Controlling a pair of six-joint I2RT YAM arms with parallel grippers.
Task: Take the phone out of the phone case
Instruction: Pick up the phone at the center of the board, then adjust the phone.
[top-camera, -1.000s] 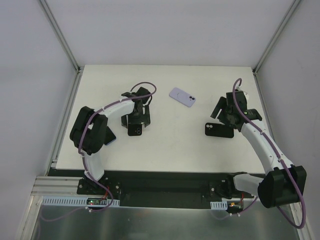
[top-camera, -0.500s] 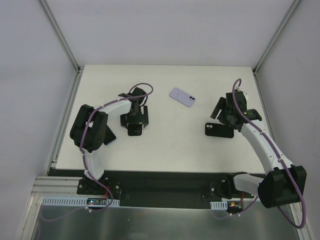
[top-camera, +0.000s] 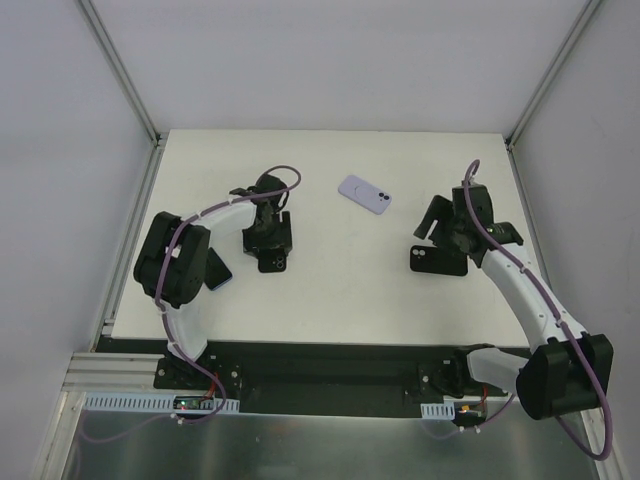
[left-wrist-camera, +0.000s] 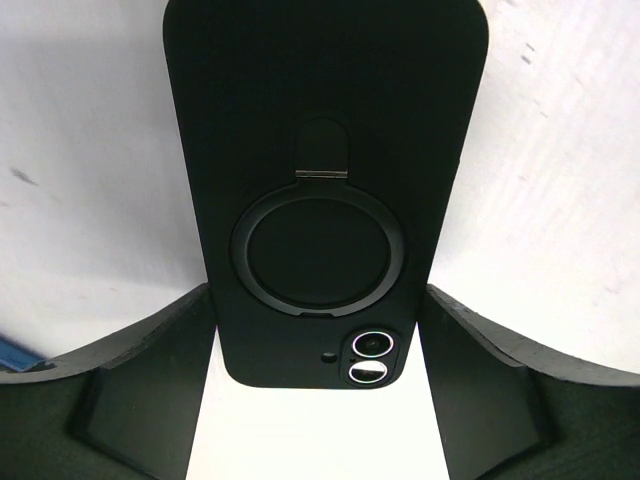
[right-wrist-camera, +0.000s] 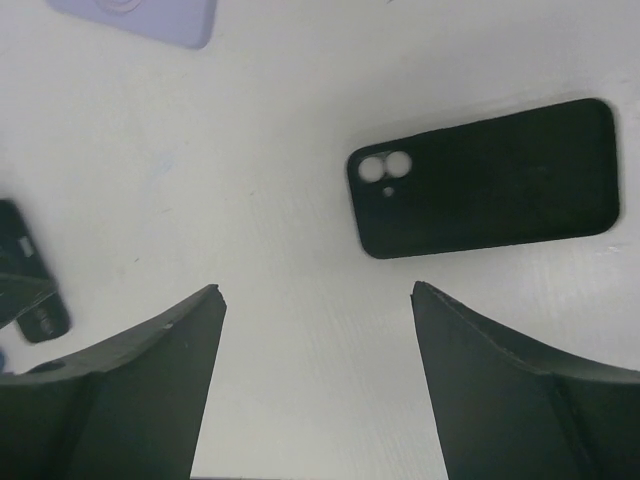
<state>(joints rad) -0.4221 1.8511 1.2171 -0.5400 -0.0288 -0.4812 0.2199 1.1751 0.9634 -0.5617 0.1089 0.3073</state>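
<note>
White matte table (top-camera: 330, 290), faint scuffs on it. Phone case (left-wrist-camera: 325, 180) is matte black w/ rounded corners. It has a raised ring on the back and a small tab w/ a metal hinge line above the ring. It lies flat, back up, left of table centre and abt midway betw. near and far edges. The phone (left-wrist-camera: 370, 343) is inside, w/ only its two glassy chrome-rimmed lenses and a tiny hole beside them showing through the cutout at the case's near end.

Left gripper (top-camera: 270, 238) is straight over the case, pointing down. In the wrist view its fingers (left-wrist-camera: 150, 390) are thick, black and dull, w/ curved tops. Their tips meet both long edges of the case at the lens end w/ no white gap there, so the gripper is pinching the case across its width.

Right gripper (top-camera: 462, 238) is spread wide over bare table w/ nothing betw. the fingers (right-wrist-camera: 130, 390). Just beyond it, near the right edge at mid-depth, lies an empty black case (right-wrist-camera: 485, 180). It is soft-looking and flat, and white table shows through its lens holes.

Lilac case (top-camera: 364, 194) is smooth and rounded w/ a ring on its back. It sits right of centre toward the far edge, well apart from both black ones. A dark object with a blue edge (top-camera: 218, 275) sits near the left edge, partly hidden by the left arm's elbow.
</note>
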